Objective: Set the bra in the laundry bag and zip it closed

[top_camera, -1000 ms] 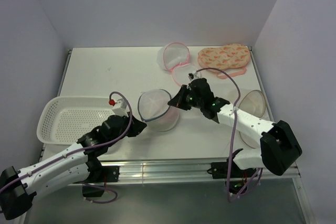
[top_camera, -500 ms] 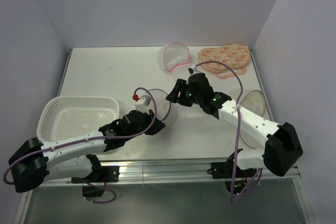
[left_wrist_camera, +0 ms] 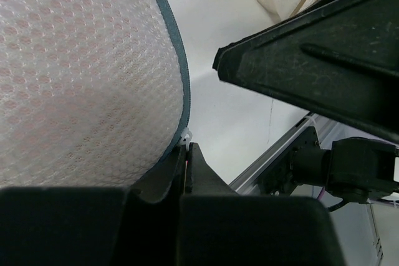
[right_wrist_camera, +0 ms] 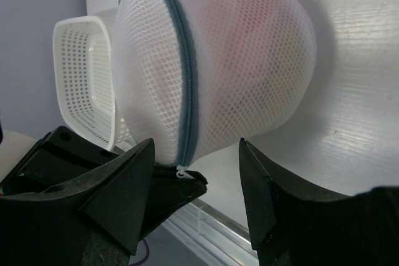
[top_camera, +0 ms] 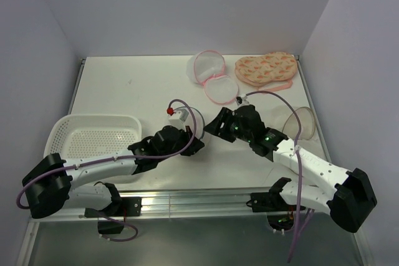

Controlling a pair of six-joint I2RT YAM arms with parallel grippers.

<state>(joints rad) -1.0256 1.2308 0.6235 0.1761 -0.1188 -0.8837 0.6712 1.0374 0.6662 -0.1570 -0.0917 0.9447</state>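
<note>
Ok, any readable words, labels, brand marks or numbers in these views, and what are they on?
No text can be read in any view.
white see-through mesh laundry bag with grey zip rim: no lettering.
white perforated plastic basket: no lettering.
pink-rimmed mesh clamshell bag: no lettering.
peach padded piece: only a pink pattern, no words.

We find the round white laundry bag [right_wrist_camera: 249, 60] of see-through mesh cloth; the white perforated plastic basket [right_wrist_camera: 84, 85], left of frame, matt.
</note>
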